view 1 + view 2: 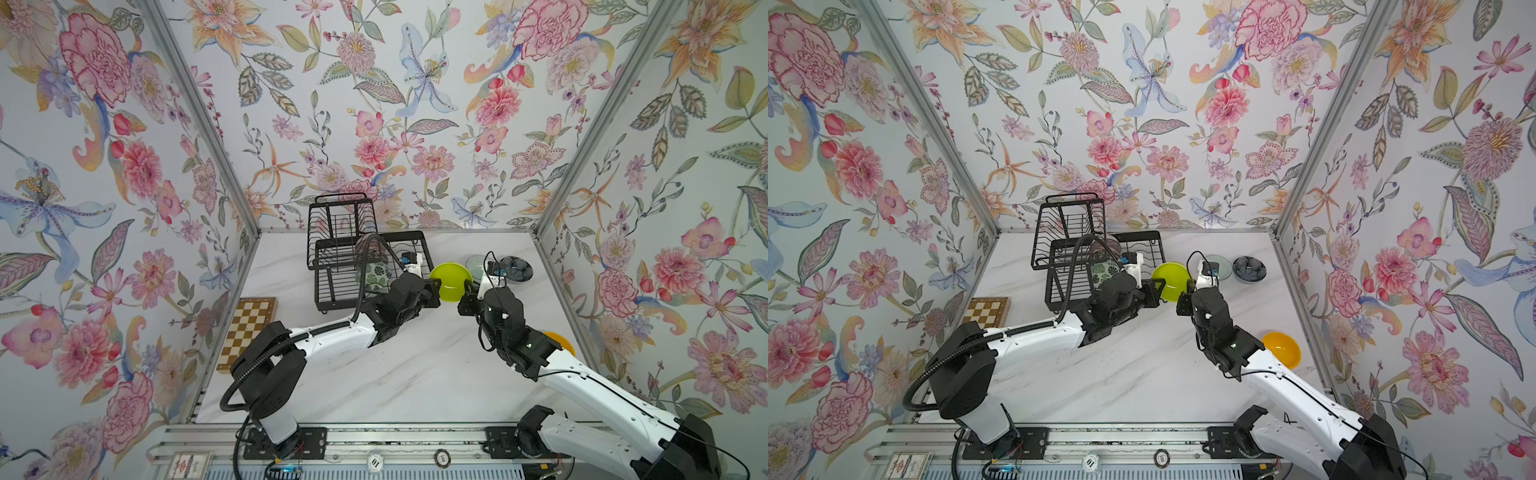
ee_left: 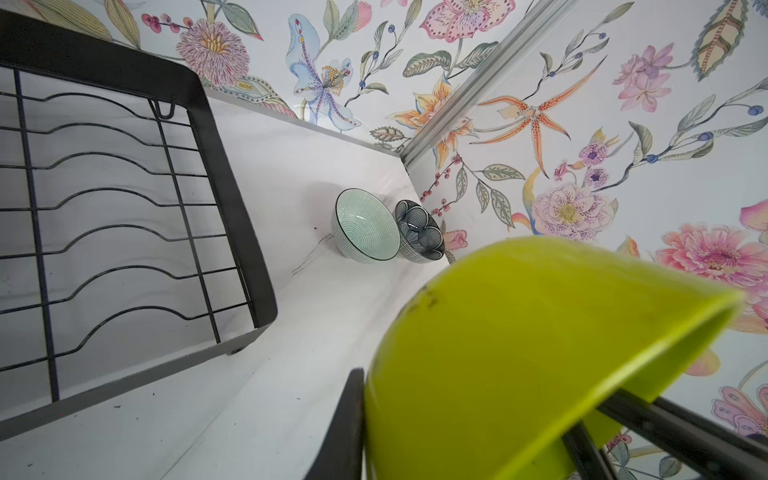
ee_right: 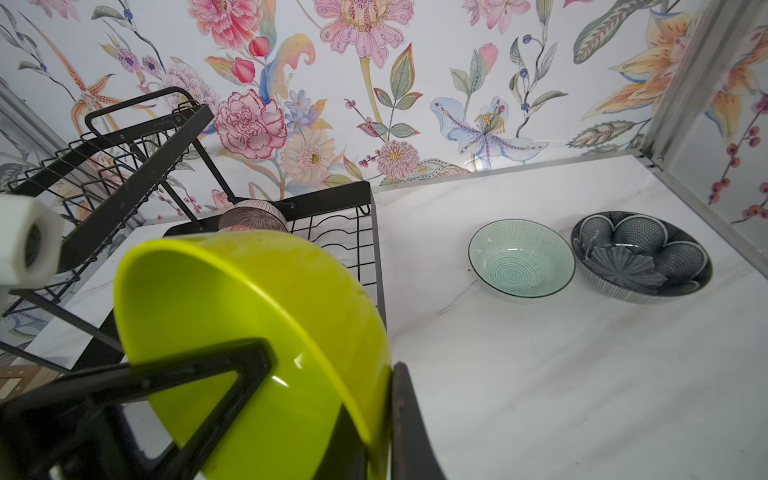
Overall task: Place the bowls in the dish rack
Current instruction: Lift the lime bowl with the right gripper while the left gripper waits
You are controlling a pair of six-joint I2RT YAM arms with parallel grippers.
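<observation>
A lime green bowl (image 1: 451, 281) (image 1: 1171, 280) hangs tilted on edge above the table, just right of the black wire dish rack (image 1: 332, 291) (image 1: 1054, 286). My left gripper (image 1: 436, 291) (image 2: 374, 415) is shut on its wall from the rack side. From the opposite side my right gripper (image 1: 467, 299) (image 3: 384, 428) is shut on the bowl's rim (image 3: 232, 316). A green-leaf bowl (image 1: 376, 276) and a pink ribbed bowl (image 3: 253, 216) stand in the rack's lower tray. On the table sit a pale celadon bowl (image 3: 521, 259), a dark blue patterned bowl (image 3: 642, 257) and an orange-yellow bowl (image 1: 1282, 349).
A brown-and-cream chessboard (image 1: 247, 332) lies by the left wall, in front of the rack. The celadon and dark blue bowls sit close together near the back right corner. My right arm partly hides the orange-yellow bowl by the right wall.
</observation>
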